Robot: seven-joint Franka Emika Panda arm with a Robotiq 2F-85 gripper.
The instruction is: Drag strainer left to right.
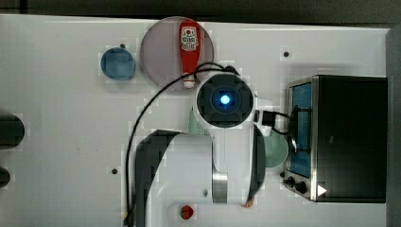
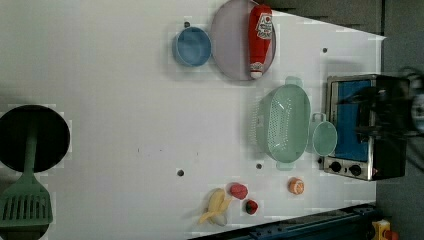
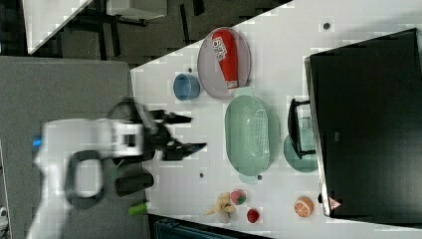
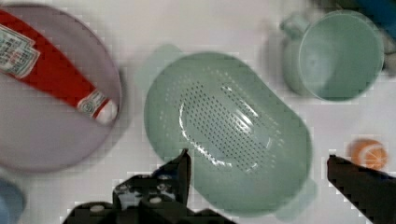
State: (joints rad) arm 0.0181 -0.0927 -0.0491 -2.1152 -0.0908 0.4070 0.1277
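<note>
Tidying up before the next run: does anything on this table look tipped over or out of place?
The ketchup bottle lies on its side across the grey plate instead of standing. The strainer and mug sit upright; nothing looks spilled.

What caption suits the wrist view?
Open pincer above the green strainer, between a ketchup bottle and a mug.

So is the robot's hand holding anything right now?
No. The hand is open and holds nothing; it is up above the strainer, with its fingers spread wide and not touching it.
</note>
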